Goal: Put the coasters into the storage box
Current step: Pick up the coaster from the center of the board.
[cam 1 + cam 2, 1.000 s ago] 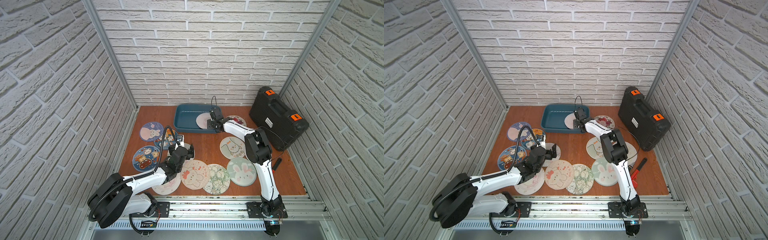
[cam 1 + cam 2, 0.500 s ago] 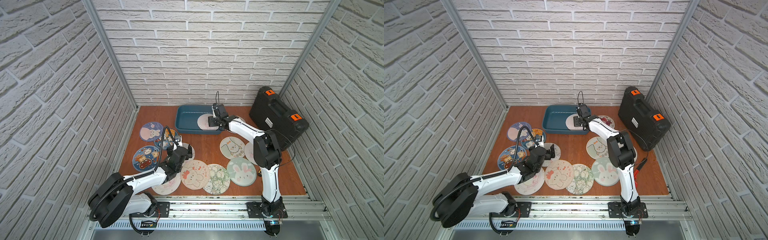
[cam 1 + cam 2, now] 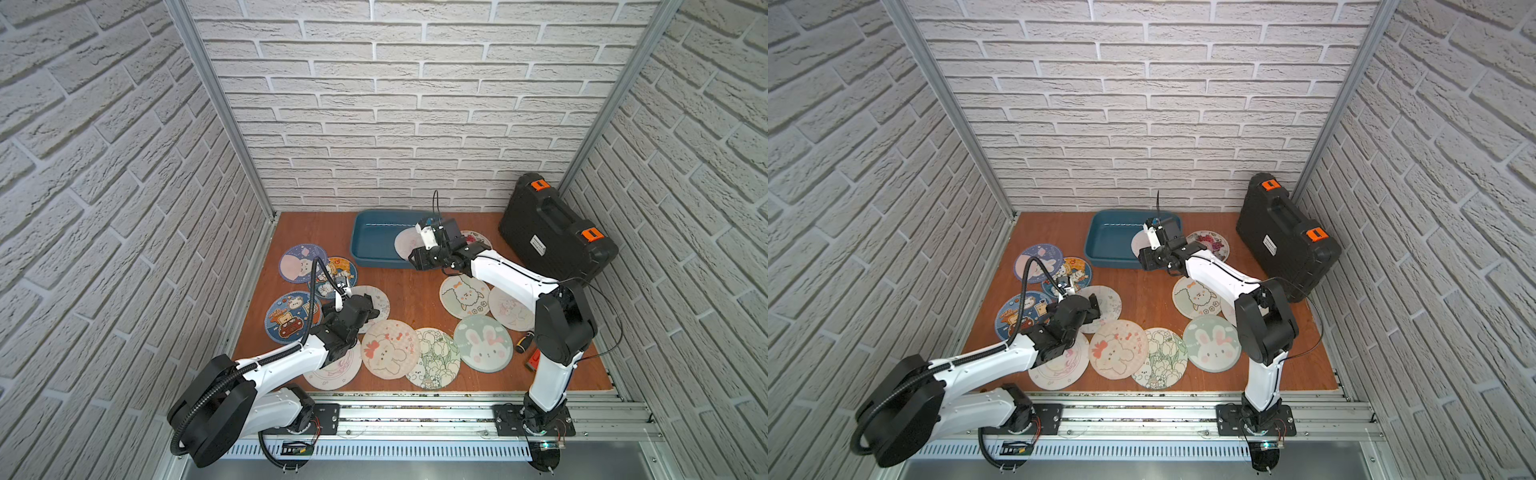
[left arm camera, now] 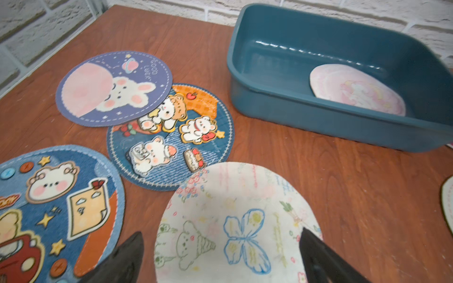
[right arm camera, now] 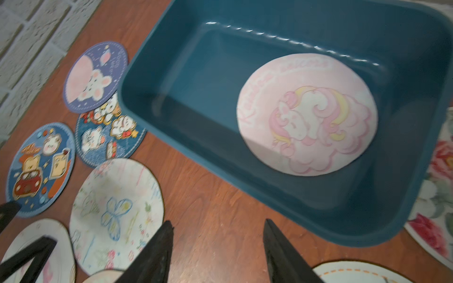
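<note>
The teal storage box (image 3: 365,249) (image 3: 1104,245) stands at the back. One pink unicorn coaster (image 3: 403,245) (image 5: 306,115) (image 4: 355,90) lies inside it at the right end. My right gripper (image 3: 413,259) (image 3: 1144,259) (image 5: 218,221) hovers open over the bare table just in front of the box's near wall, holding nothing. My left gripper (image 3: 371,306) (image 3: 1096,309) (image 4: 221,231) is wide open, low over the white butterfly coaster (image 4: 240,220) (image 3: 380,297), a finger on either side. Several more coasters lie flat on the table, some overlapping.
A black case (image 3: 552,228) with orange latches stands at the back right. A rose coaster (image 3: 476,239) lies just right of the box. A small black and orange tool (image 3: 530,353) lies by the right arm's base. Brick walls close in three sides.
My right gripper has drawn back from over the box to just in front of its near wall, and the pink coaster stays inside. The left gripper has barely shifted.
</note>
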You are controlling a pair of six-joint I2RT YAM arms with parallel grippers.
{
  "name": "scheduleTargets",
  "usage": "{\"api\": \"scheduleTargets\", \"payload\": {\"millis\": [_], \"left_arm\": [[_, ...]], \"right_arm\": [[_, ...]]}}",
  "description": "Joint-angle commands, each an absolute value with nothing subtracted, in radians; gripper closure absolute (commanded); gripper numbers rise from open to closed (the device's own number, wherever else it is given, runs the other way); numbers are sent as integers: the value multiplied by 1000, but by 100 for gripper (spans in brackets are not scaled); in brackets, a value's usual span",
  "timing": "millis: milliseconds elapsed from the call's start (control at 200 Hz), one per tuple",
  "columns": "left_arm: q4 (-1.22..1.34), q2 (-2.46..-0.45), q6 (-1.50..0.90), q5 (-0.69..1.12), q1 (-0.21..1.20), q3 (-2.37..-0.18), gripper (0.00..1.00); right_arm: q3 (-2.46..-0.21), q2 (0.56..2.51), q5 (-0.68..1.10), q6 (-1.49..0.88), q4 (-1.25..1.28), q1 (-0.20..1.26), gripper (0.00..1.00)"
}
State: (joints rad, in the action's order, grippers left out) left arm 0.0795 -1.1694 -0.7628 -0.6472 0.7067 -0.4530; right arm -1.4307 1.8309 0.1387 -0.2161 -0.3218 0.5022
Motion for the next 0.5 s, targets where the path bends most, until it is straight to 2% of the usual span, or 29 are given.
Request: {"api": "scheduleTargets", "payload": {"millis": [0, 240, 495], "left_arm": [[-34, -1121, -853, -674, 702, -458, 2], [-212, -1043, -884, -641, 776, -480, 2], [-343, -1109, -996, -617, 952, -526, 2]], "right_arm": [[-1364, 1749, 229, -170, -308, 544, 41], [-1204, 1673, 345, -153, -370, 597, 42], [-1028, 1608, 356, -184, -377, 616, 42]]}}
